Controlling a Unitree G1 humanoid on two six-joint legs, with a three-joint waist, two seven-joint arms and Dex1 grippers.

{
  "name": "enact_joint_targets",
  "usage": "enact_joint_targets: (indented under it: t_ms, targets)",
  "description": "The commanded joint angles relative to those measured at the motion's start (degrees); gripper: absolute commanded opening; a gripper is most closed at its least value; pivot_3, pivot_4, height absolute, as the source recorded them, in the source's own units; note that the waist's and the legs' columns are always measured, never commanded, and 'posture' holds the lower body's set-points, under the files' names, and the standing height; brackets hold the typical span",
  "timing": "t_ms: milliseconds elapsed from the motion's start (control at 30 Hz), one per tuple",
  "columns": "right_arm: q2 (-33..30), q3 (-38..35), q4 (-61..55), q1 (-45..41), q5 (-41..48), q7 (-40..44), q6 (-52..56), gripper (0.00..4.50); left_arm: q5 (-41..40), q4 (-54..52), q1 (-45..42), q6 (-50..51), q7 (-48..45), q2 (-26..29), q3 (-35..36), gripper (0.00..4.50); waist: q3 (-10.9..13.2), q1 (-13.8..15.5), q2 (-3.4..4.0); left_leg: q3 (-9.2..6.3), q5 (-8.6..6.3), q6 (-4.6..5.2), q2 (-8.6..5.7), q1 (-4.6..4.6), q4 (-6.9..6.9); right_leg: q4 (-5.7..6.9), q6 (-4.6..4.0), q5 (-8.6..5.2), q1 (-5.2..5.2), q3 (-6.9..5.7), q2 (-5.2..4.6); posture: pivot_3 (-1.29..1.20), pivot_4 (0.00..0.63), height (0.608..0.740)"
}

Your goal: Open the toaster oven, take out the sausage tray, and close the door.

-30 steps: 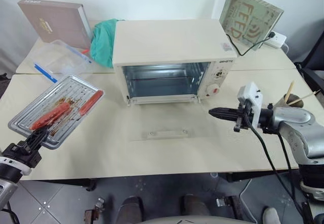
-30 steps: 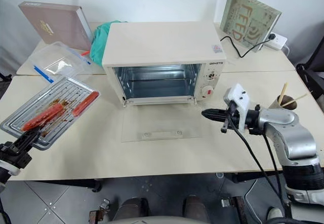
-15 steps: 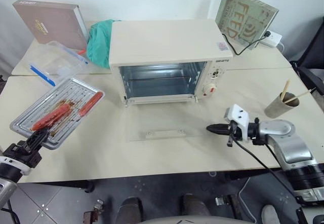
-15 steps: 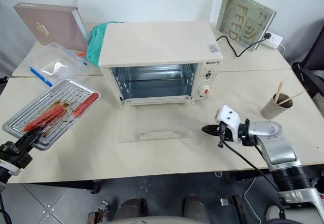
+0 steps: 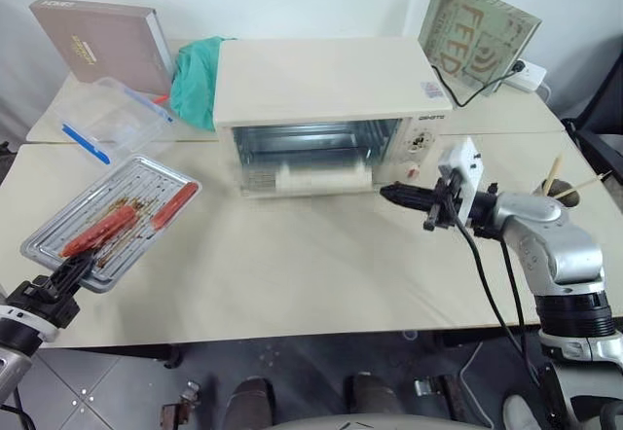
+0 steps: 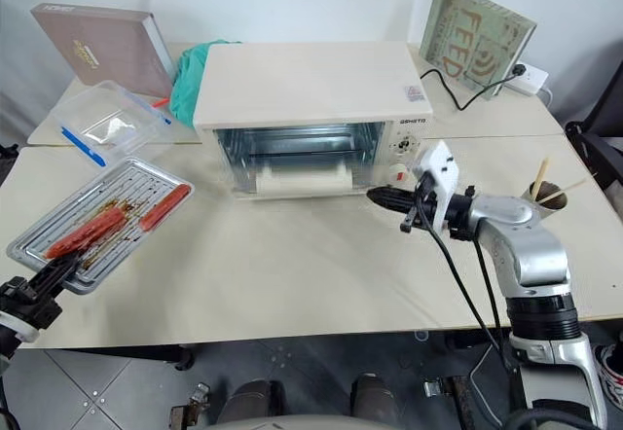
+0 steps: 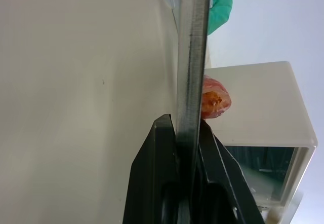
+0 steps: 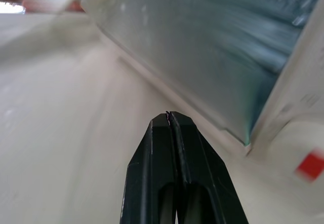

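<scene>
The cream-white toaster oven (image 5: pixel 326 80) stands at the middle of the table. Its door (image 5: pixel 316 175) is swung most of the way up, blurred, with the bar handle across the opening. My right gripper (image 5: pixel 384 192) is shut and empty, its tip just off the door's lower right corner; in the right wrist view the fingertips (image 8: pixel 168 116) point at the glass (image 8: pixel 202 41). At the left, the sausage tray (image 5: pixel 112 221) with red-orange sausages (image 5: pixel 175 199) is held over the tabletop. My left gripper (image 7: pixel 185 125) is shut on its near rim.
A clear plastic box with blue clips (image 5: pixel 102 119), a brown boxed book (image 5: pixel 97 41) and a green cloth (image 5: pixel 195 80) lie behind the tray. A framed picture (image 5: pixel 477 31) and a white plug (image 5: pixel 531 75) stand at the back right, and a paper cup with sticks (image 5: pixel 555 192) at the right.
The door, flat on the table before, has swung up almost shut. My right gripper rose and moved left toward the oven front. The left gripper and tray kept still.
</scene>
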Motion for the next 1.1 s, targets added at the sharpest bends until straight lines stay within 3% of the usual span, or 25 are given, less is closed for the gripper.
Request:
enact_joint_targets:
  t_ms: [33,233,400,633,767,967,1100]
  targets:
    - [0.76,-0.61,0.88,-4.04,-0.37,-1.52,-2.25,0.05,-0.99,0.25,-0.35,-0.22,-1.34,1.43,0.00,0.00,0.00,-0.01,0.00,0.00,0.00,0.00,0.00,0.00,0.00,0.00,0.00,0.00,0.00,0.00,0.00,0.00,0.150,0.740]
    - [3.32,-0.17,10.35,-14.13,-4.37,-5.24,-8.20,0.05,-0.99,0.70,-0.15,0.55,-2.06,1.74,-0.52,0.00,0.01,-0.35,0.00,0.03,0.00,0.00,0.02,-0.01,-0.05,0.01,0.00,0.00,-0.07,-0.01,0.02,0.00,0.150,0.740]
    - [3.66,-0.19,13.54,-16.81,-5.55,-5.42,-10.40,0.05,-0.99,0.12,1.72,2.11,-3.21,1.83,-0.88,0.00,0.01,-0.63,0.00,0.08,0.00,0.00,0.02,-0.01,-0.02,0.05,0.00,0.00,-0.07,0.00,0.00,0.00,0.150,0.740]
    - [-2.23,0.13,-1.59,-8.95,-0.18,1.33,-2.46,0.05,-0.99,0.67,8.75,10.56,-11.20,6.89,-2.01,0.00,0.01,-0.77,0.00,0.04,-0.02,0.00,0.04,-0.04,-0.23,0.09,0.00,0.00,-0.10,-0.03,0.00,0.00,0.150,0.740]
    - [-6.98,0.03,-9.96,-3.84,3.07,5.18,2.07,0.05,-0.99,0.88,11.06,14.88,-16.86,12.14,-6.35,0.00,0.05,-0.21,0.03,0.04,-0.03,0.00,0.02,-0.05,-0.19,-0.15,-0.01,-0.01,-0.09,-0.03,-0.01,0.00,0.150,0.740]
    - [-11.73,-0.63,-15.74,1.78,5.42,7.63,4.96,0.05,-0.99,0.13,9.85,16.70,-22.36,17.64,-14.55,0.00,0.06,-0.15,0.05,0.04,-0.07,-0.01,0.05,-0.04,-0.26,-0.29,-0.06,-0.02,-0.08,-0.04,-0.02,0.00,0.150,0.740]
    - [-13.70,-2.08,-18.02,4.50,7.11,7.74,6.44,0.05,-0.99,0.06,4.23,15.26,-22.91,17.64,-21.12,0.00,0.13,0.03,0.17,0.06,-0.09,0.02,0.01,-0.05,-0.31,-0.40,-0.07,-0.02,-0.07,-0.02,-0.06,0.00,0.150,0.740]
